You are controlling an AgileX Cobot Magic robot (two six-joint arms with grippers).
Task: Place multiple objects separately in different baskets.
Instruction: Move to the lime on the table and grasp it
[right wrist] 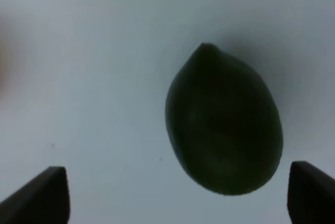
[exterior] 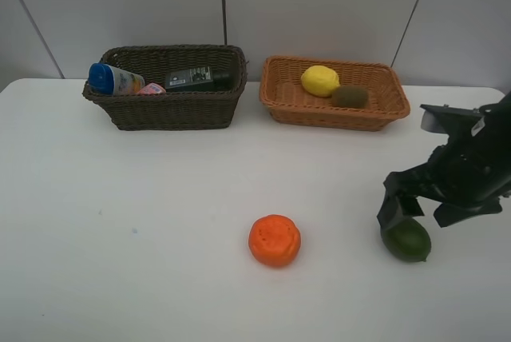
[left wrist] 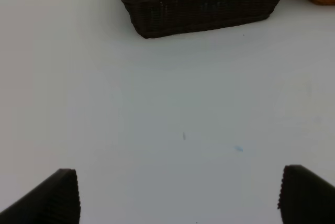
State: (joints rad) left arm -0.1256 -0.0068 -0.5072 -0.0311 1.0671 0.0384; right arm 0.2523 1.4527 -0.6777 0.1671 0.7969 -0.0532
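Two fruits sit out on the counter (exterior: 120,262): the orange (exterior: 275,240) and the green fruit (exterior: 408,242).
Right hand (exterior: 417,216) spread wide over the green fruit, looks off-centre; a lopsided squeeze could nudge it rolling away.

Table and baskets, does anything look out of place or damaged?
Nothing looks damaged or spilled. Only the orange and the green fruit lie loose on the table, outside the tan basket holding the lemon and kiwi.
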